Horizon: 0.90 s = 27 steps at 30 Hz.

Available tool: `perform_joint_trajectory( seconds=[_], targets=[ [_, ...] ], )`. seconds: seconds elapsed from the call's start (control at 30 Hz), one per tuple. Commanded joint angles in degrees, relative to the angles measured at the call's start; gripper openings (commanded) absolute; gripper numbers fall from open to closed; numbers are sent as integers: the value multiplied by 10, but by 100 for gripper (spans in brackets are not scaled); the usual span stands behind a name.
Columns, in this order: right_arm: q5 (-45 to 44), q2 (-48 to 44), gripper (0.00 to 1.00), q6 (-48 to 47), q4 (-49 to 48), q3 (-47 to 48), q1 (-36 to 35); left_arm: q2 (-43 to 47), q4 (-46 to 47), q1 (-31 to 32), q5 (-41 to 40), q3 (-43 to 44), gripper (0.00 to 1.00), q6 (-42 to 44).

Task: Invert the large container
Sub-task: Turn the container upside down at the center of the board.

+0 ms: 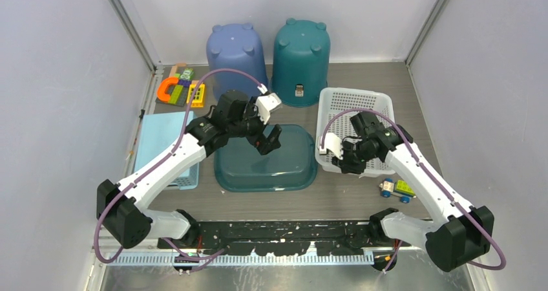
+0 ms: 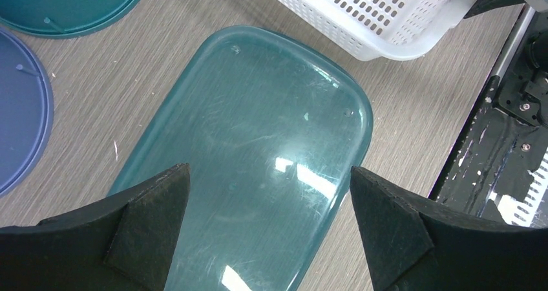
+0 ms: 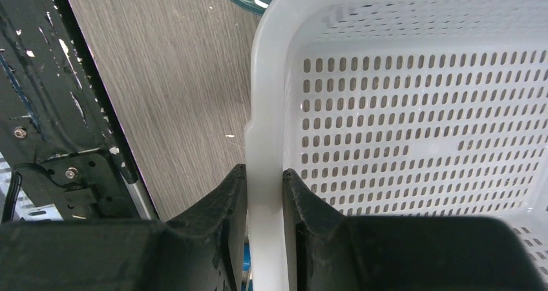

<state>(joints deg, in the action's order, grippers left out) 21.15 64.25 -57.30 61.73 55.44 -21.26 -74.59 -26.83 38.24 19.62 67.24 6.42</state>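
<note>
A large teal translucent tub (image 1: 287, 165) lies flat at the table's middle, its smooth glossy face showing in the left wrist view (image 2: 258, 129); I cannot tell which way up it is. My left gripper (image 1: 271, 120) hovers over its far edge, open and empty, jaws wide apart (image 2: 268, 171). A white perforated basket (image 1: 354, 101) stands open side up to the tub's right. My right gripper (image 1: 340, 152) is shut on the basket's near-left rim (image 3: 263, 142), one finger inside and one outside the wall.
An upside-down blue bucket (image 1: 236, 50) and an upside-down teal bucket (image 1: 300, 50) stand at the back. Toy blocks (image 1: 178, 88) and a light blue tray (image 1: 161, 136) lie at the left. A toy car (image 1: 396, 189) sits near the basket's front. A black rail (image 1: 284, 236) runs along the near edge.
</note>
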Motion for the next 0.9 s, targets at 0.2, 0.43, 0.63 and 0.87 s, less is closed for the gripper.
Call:
perform_joint_trajectory(
  seconds=[0.2,0.43,0.63,0.87],
  targets=[
    [12,-26,7,0,29,64,-1,22,-24,13,44,36,97,38],
    [16,-34,3,1,57,103,-2,4,-142,93,18,113,100,177],
    [18,-46,1,21,57,114,-2,-12,-184,100,86,158,100,186],
    [53,-58,1,39,88,157,1,-20,-166,101,159,152,100,147]
  ],
)
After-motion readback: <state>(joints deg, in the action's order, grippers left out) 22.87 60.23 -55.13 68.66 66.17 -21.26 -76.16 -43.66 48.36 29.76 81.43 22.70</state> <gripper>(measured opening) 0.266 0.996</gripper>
